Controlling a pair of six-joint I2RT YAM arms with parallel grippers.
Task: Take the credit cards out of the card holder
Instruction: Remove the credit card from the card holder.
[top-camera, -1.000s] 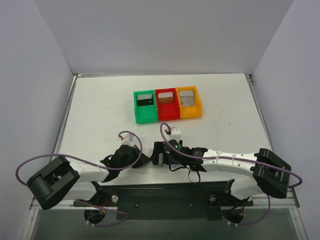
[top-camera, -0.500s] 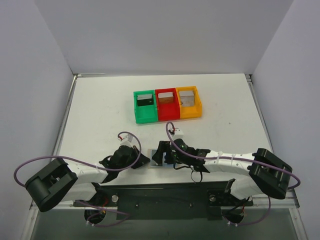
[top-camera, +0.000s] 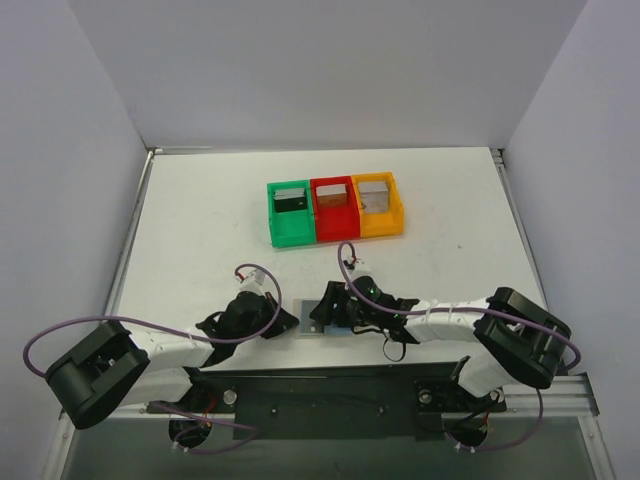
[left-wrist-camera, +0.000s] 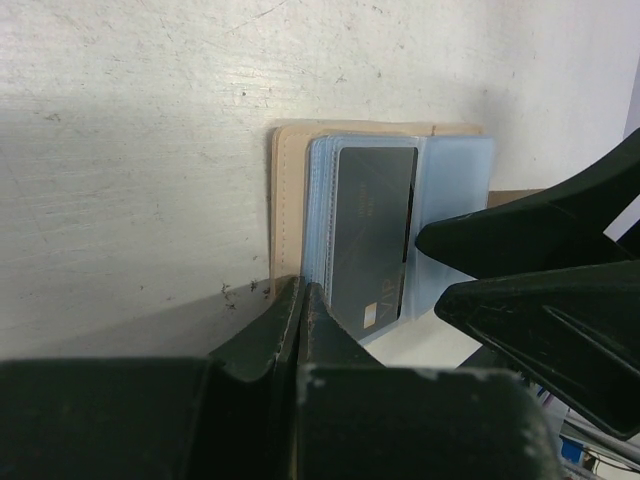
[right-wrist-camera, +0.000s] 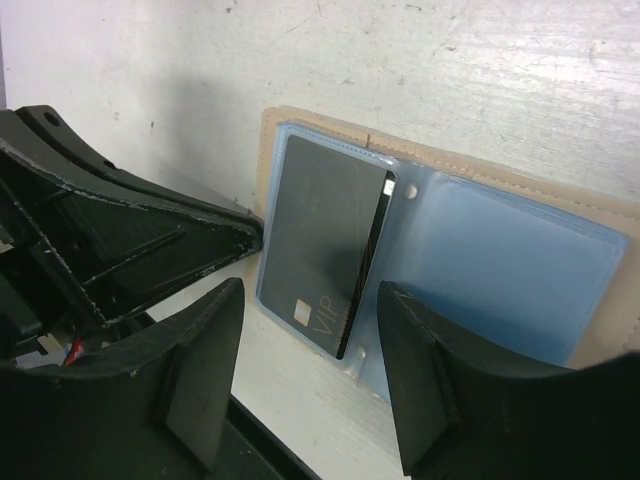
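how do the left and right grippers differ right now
The left gripper is shut, tips at the card holder's tan corner; the right gripper is open, fingers straddling the dark card's end. The left is at the holder's left side, the right at its right. Both sit low by it.

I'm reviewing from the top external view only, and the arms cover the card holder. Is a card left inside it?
Observer: Yes. The right wrist view shows one dark card marked VIP tucked into the open card holder.
Reviewer: Any more cards in it?
Observer: None visible. The pocket panel beside that card shows only bluish plastic.
Reviewer: What is the right claw doing?
Observer: The right claw is open and straddles the card's near end.
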